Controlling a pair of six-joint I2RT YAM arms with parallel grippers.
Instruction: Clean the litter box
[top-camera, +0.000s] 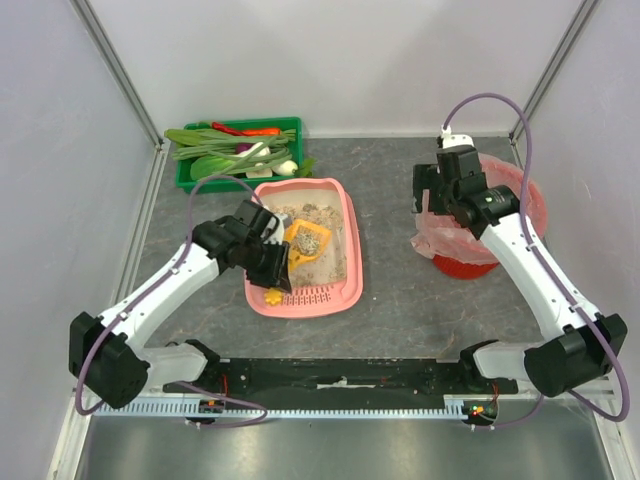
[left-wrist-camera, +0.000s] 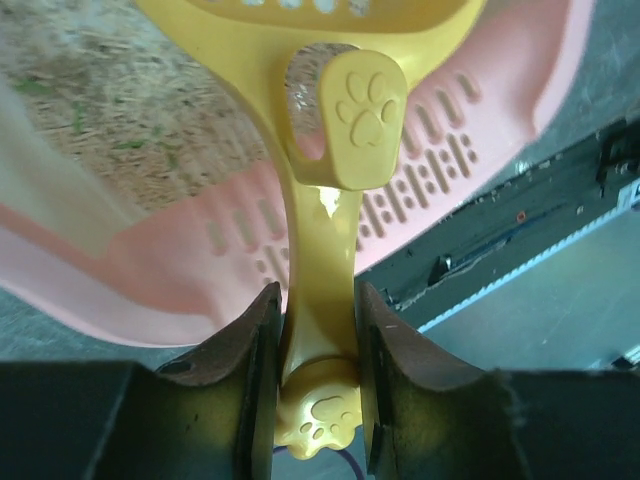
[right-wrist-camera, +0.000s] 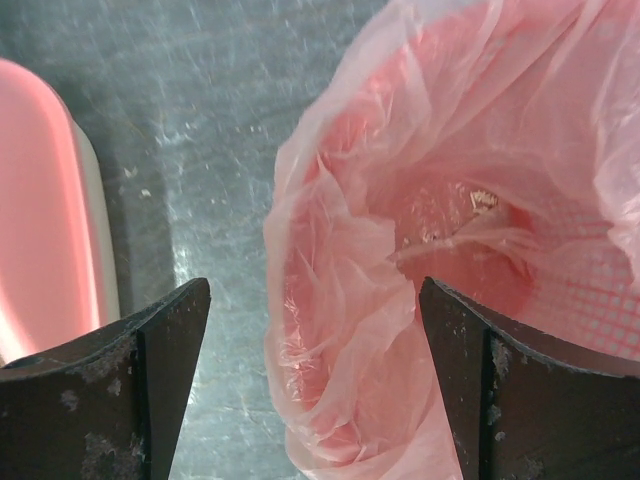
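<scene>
The pink litter box (top-camera: 350, 262) lies left of centre and holds grey-beige litter (top-camera: 318, 213). Its slotted ledge (left-wrist-camera: 432, 168) is at the near end. My left gripper (top-camera: 274, 272) is shut on the handle of a yellow scoop (top-camera: 306, 240), whose head is over the litter with a clump in it. In the left wrist view the handle (left-wrist-camera: 320, 250) runs between the fingers of the left gripper (left-wrist-camera: 318, 345), and its paw-shaped end sticks out behind. My right gripper (top-camera: 432, 205) hangs open over the bag's near-left rim. Nothing is held in the right gripper (right-wrist-camera: 312, 300).
A red bin (top-camera: 525, 205) lined with a pink bag (right-wrist-camera: 450, 200) stands at the right. A green crate (top-camera: 186, 172) of vegetables sits behind the litter box. The litter box's rim (right-wrist-camera: 35, 200) shows at the left of the right wrist view. Metal frame posts stand at the back corners.
</scene>
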